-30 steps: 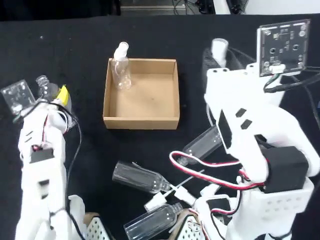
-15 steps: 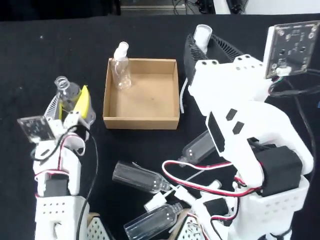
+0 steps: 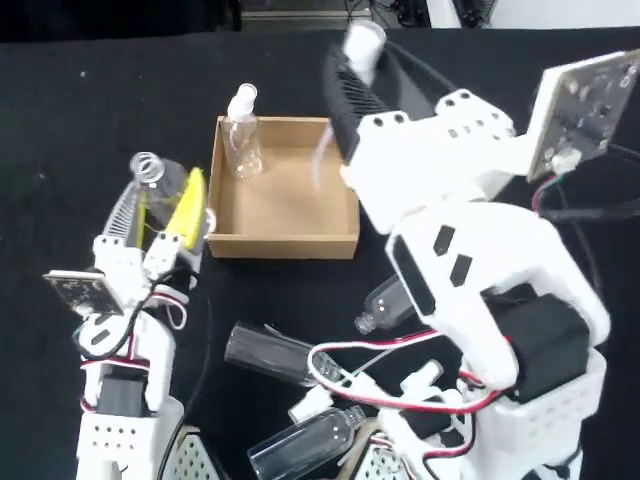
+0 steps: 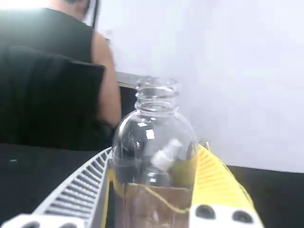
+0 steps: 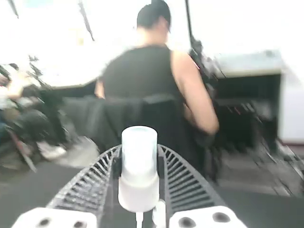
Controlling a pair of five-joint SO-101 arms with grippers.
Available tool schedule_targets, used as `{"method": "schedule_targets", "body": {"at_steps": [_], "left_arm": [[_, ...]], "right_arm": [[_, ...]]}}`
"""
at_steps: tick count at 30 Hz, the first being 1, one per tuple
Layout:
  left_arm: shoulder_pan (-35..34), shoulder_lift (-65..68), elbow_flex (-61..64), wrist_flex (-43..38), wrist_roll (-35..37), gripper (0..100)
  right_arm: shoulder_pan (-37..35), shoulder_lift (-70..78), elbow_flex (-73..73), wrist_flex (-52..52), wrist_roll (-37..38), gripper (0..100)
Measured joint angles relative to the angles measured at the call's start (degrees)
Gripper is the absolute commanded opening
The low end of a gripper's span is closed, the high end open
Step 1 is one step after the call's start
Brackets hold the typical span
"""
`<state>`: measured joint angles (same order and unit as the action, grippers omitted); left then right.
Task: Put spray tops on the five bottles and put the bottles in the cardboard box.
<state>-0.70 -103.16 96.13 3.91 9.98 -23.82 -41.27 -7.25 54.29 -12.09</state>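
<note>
While left claw (image 3: 160,198) holds a bottle (image 3: 148,170) upright, right claw (image 3: 356,72) clamps a spray top (image 3: 363,42).

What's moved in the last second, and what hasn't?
The left end effector, holding the open bottle, swung from the table's left side to just beside the cardboard box. The right end effector, holding the spray top, travelled leftward to above the box's far right corner. Nothing was released. The capped bottle in the box and the loose bottles in front stayed put.
</note>
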Motion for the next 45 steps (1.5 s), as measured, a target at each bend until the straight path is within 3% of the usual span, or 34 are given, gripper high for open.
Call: {"method": "schedule_targets", "body": {"at_steps": [5,12,15,23,30,39,45], "left_arm": [[6.07,0.0,0.0,2.99,-0.53,13],[11.6,0.0,0.0,4.57,-21.01,13],[12.13,0.0,0.0,4.57,-24.26,13],[12.22,0.0,0.0,7.82,-24.09,13],[12.22,0.0,0.0,11.16,-24.09,13],[12.22,0.0,0.0,7.65,-24.09,13],[12.22,0.0,0.0,6.59,-16.62,13]], "right_arm": [[-3.87,-2.99,4.92,-3.52,0.0,1.2],[-4.13,-12.48,18.99,-12.92,0.0,1.2],[-4.22,-17.23,25.41,-19.43,0.0,1.2],[-7.38,-20.04,39.47,-38.24,0.0,1.2],[-10.37,-20.04,41.41,-39.74,0.0,1.2],[-10.81,-20.04,43.08,-39.91,5.63,1.2],[-10.9,-20.04,43.08,-39.91,5.8,1.2]]}}
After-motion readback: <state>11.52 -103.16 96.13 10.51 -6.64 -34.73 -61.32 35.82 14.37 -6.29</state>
